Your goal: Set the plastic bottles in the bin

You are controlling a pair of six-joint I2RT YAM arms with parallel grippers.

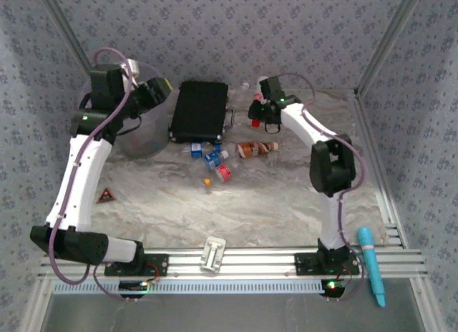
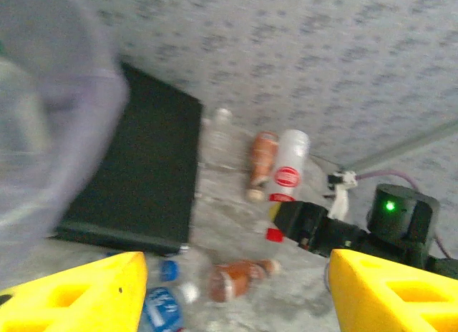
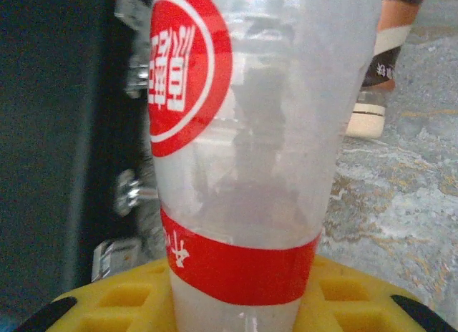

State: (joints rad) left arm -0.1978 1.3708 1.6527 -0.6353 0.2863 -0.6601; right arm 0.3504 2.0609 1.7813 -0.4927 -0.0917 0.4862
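My right end effector (image 3: 240, 303) has its yellow pads closed on either side of the clear plastic bottle with the red round label and red band (image 3: 250, 174). I judge the low grip near the band is meant to keep it steady for lifting. It sits just right of the flat black case (image 1: 199, 111), upper middle of the top view. My left end effector (image 2: 236, 289) hangs partly open and empty by the translucent lilac bin (image 1: 139, 142), upper left. The other small plastic bottles (image 1: 215, 164) lie mid-tabletop (image 1: 286, 203).

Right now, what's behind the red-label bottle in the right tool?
Past the red-label bottle: black case with latches at left, brown-label bottle on the table at right. Anything straight behind it is covered.
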